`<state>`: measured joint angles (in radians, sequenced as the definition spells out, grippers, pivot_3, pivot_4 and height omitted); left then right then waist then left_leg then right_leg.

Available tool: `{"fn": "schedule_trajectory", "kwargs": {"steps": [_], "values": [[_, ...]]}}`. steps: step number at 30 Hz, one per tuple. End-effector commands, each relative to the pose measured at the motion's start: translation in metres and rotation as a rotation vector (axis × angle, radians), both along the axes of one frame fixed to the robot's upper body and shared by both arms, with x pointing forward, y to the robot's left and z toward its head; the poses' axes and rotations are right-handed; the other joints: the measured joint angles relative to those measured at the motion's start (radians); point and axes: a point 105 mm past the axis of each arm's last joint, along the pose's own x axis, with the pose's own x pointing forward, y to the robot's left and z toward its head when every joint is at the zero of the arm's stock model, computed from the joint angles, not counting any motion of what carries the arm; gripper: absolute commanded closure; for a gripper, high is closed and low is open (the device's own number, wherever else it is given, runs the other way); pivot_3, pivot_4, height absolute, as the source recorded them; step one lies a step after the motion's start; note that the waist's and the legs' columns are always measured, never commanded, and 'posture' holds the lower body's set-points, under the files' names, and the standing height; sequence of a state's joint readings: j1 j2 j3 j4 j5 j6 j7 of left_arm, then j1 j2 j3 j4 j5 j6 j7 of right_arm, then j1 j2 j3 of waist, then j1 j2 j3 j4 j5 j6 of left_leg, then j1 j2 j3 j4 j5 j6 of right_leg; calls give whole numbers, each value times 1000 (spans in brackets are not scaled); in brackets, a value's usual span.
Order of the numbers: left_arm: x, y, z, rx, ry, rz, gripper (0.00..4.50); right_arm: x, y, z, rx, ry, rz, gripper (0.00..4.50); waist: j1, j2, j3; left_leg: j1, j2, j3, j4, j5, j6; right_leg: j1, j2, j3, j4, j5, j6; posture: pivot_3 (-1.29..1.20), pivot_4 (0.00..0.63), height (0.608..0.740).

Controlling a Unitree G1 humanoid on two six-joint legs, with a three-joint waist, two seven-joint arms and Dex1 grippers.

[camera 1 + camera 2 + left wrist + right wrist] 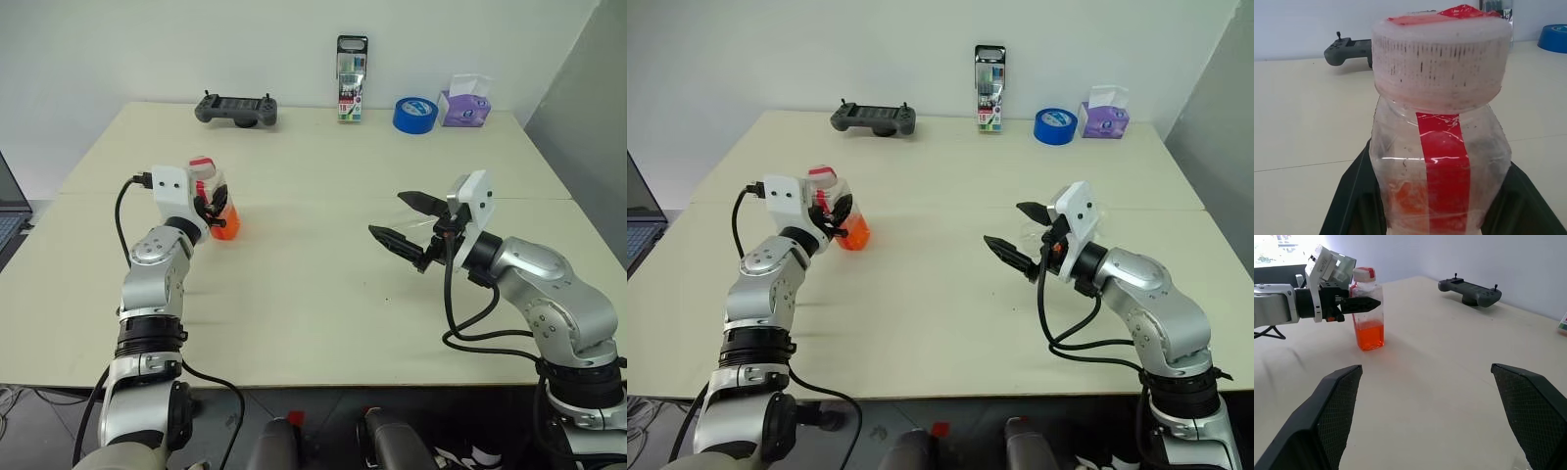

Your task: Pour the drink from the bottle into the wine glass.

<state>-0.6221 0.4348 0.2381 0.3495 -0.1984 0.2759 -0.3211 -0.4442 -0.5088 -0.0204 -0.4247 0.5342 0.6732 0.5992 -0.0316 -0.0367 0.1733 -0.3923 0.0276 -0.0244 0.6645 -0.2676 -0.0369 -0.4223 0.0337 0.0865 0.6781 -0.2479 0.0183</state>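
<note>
So the left end effector (214, 208) is clamped around the bottle (1367, 308), fingers (1362, 303) pinching it on both sides about halfway up, just under the neck. The bottle stands upright on the counter (313, 284), roughly at 10 o'clock from the middle of the counter in the head view. The pinkish-white cap (1442, 54) is on, with a red strip (1444, 169) running over it and down the side. The drink (1370, 335) fills only about the bottom third, bright orange.

The right end effector (404, 219) hangs above the counter over at about 3 o'clock, fingers spread wide with nothing pinched between them, pointing across toward the bottle and well apart from it. There's something clear and glassy right by it in the head views, probably the wine glass (1035, 233), but honestly I can't make out its shape or how it sits.

Along the far edge: a grey handheld controller (236, 109) at 11 o'clock, a pack of markers (351, 78) standing at 12, then a roll of blue tape (415, 114) and a purple tissue box (466, 102) toward 1 o'clock.
</note>
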Motion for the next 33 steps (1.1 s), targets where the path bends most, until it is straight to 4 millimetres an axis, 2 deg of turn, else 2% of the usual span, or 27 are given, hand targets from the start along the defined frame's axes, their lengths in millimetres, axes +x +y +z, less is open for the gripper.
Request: {"fn": "schedule_trajectory", "kwargs": {"steps": [1,12,15,17,20,22,27,33], "values": [[-3,-2,21,29,-63,-20,2696,-1,-1,14,5,-56,7,0,0,0,0,0,0,0,0,0,0,0,0,0,0,0,0,0,150,740],[-1,-7,23,35,-56,-39,2696,0,0,17,8,-66,1,0,0,0,0,0,0,0,0,0,0,0,0,0,0,0,0,0,150,740],[-1,-29,30,22,-50,-137,2696,6,5,30,13,-98,-6,0,0,0,0,0,0,0,0,0,0,0,0,0,0,0,0,0,150,740],[-6,-61,36,34,-35,-305,2696,13,11,39,18,-107,-9,0,1,0,0,0,0,0,0,0,0,0,0,-1,0,0,0,0,150,740],[-26,-108,44,48,-17,-585,2696,20,22,46,10,-111,-4,0,2,0,0,-2,0,-1,0,0,0,-1,0,-3,0,0,0,0,150,740],[-43,-129,47,71,-4,-748,2696,22,29,50,27,-103,9,0,0,0,0,-3,0,-1,0,0,0,-2,-1,-3,-1,0,0,0,150,740],[-72,-154,46,156,30,-983,2696,18,47,54,86,-64,60,0,-8,1,1,-3,1,0,0,0,0,-4,0,-1,1,0,0,0,150,740],[-76,-158,43,216,24,-1039,2696,13,61,53,118,-33,90,0,-9,2,1,-3,0,-1,0,0,0,-4,3,0,1,0,0,0,150,740]]}}
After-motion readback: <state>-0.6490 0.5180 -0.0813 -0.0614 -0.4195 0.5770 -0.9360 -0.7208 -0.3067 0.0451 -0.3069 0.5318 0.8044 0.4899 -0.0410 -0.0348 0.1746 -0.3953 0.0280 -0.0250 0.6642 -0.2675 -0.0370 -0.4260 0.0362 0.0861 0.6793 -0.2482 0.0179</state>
